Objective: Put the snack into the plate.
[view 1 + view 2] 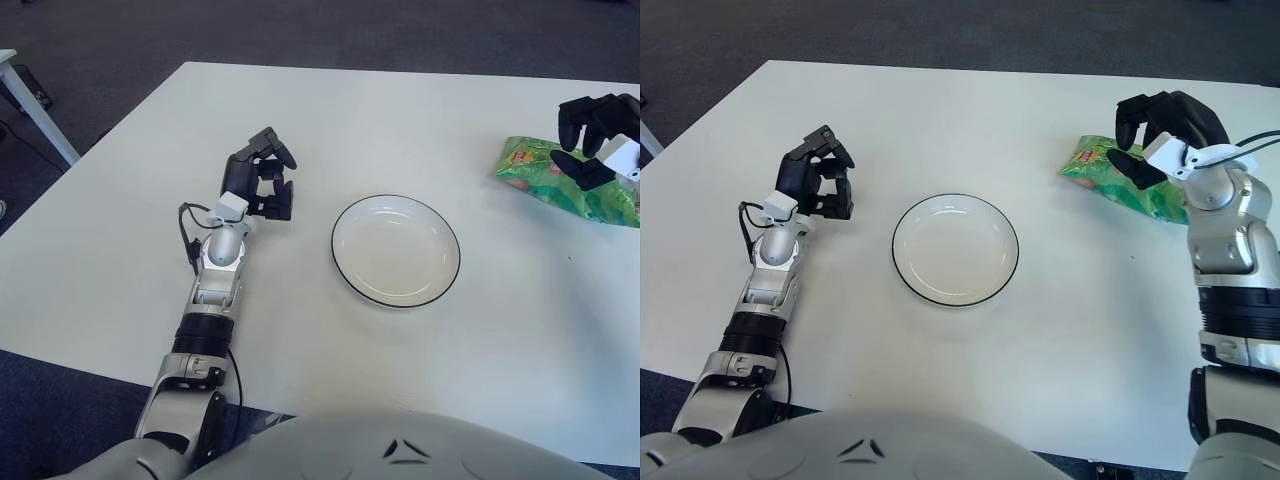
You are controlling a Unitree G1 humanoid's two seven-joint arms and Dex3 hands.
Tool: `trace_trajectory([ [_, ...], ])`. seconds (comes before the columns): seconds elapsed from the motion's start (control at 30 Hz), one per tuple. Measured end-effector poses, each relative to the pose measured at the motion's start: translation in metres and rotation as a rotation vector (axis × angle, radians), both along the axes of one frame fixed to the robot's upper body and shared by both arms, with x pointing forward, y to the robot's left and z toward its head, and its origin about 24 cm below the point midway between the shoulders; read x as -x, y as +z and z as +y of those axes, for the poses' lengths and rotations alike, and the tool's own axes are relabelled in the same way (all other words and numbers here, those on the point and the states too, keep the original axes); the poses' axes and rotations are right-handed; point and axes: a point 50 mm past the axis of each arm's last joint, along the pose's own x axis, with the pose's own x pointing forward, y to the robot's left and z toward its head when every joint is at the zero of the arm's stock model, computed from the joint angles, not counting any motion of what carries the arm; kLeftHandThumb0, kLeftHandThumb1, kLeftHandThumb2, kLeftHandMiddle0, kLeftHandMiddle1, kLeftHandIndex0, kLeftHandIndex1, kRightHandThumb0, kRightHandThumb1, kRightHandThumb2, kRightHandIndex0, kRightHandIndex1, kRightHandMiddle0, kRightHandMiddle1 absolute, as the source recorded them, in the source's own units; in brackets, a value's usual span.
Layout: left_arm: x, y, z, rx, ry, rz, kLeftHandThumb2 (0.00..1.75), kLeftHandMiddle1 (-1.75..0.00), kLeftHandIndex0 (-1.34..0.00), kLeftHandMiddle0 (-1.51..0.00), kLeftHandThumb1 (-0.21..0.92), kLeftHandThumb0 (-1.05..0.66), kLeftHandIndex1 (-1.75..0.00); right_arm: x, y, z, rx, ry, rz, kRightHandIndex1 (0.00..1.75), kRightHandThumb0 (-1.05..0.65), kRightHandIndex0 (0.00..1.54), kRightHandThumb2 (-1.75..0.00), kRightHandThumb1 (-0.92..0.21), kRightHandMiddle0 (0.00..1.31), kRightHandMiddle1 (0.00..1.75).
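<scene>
A green snack bag (1128,192) lies flat on the white table (300,110) at the far right. My right hand (1130,135) hovers over the bag's middle and right part. Its dark fingers (1145,105) arch above the bag, the thumb points down toward it, and nothing is gripped. The bag's right part is hidden behind the wrist. A white plate (395,250) with a dark rim stands in the middle of the table, with nothing on it. My left hand (265,180) shows to the left of the plate, fingers curled and holding nothing.
The table's far edge and left edge border dark carpet. A white table leg (30,105) stands at the far left, off the table. Bare tabletop lies between the plate and the snack bag.
</scene>
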Motion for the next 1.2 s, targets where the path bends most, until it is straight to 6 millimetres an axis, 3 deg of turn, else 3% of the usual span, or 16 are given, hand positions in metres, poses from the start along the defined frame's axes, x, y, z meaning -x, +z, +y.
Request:
trace_trajectory([
  [0.03,0.0,0.0,0.0,-0.003,-0.001,0.0,1.52,-1.75,-0.75,-1.35,0.15,-0.55,-1.75,0.0,-0.001,-0.001,0.038,0.0,-0.006,1.7,-0.4,0.28,-1.07,-0.47,0.31,1.69],
  [0.13,-0.001,-0.001,0.002,-0.01,0.0,0.002,1.52,-1.75,-0.75,-1.36,0.15,-0.55,-1.75,-0.001,-0.005,-0.003,0.111,-0.004,0.003,1.52,-0.67,0.1,-0.85,-0.6,0.1,1.54],
  [0.3,-0.001,-0.003,0.004,-0.017,-0.005,0.008,1.51,-1.75,-0.75,-1.36,0.16,-0.55,-1.75,-0.002,-0.009,-0.002,0.188,-0.005,0.023,0.95,-0.84,0.02,-0.6,-0.78,0.02,1.21],
  [0.4,-0.001,-0.003,0.005,-0.014,-0.009,0.009,1.51,-1.75,-0.75,-1.35,0.16,-0.54,-1.75,-0.002,-0.011,-0.001,0.22,-0.009,0.031,0.69,-0.92,0.0,-0.48,-0.87,0.0,1.06],
  [0.5,-0.002,-0.004,0.005,-0.009,-0.012,0.01,1.51,-1.75,-0.74,-1.35,0.16,-0.54,-1.75,-0.003,-0.012,-0.001,0.256,-0.022,0.044,0.41,-1.0,0.0,-0.5,-0.9,0.0,0.88],
  [0.63,-0.002,-0.003,0.005,-0.007,-0.014,0.01,1.51,-1.75,-0.74,-1.35,0.16,-0.54,-1.75,-0.003,-0.013,-0.003,0.288,-0.047,0.061,0.17,-1.04,0.0,-0.55,-0.92,0.0,0.72],
  [0.83,-0.002,-0.003,0.005,-0.004,-0.012,0.01,1.49,-1.75,-0.73,-1.34,0.17,-0.54,-1.75,-0.003,-0.013,-0.004,0.315,-0.081,0.098,0.02,-1.05,0.0,-0.59,-0.92,0.0,0.55],
  [1.2,-0.003,-0.004,0.007,0.015,-0.013,0.016,1.48,-1.75,-0.72,-1.34,0.18,-0.53,-1.75,-0.008,-0.011,-0.014,0.312,-0.148,0.196,0.0,-1.05,0.0,-0.64,-0.92,0.0,0.16],
])
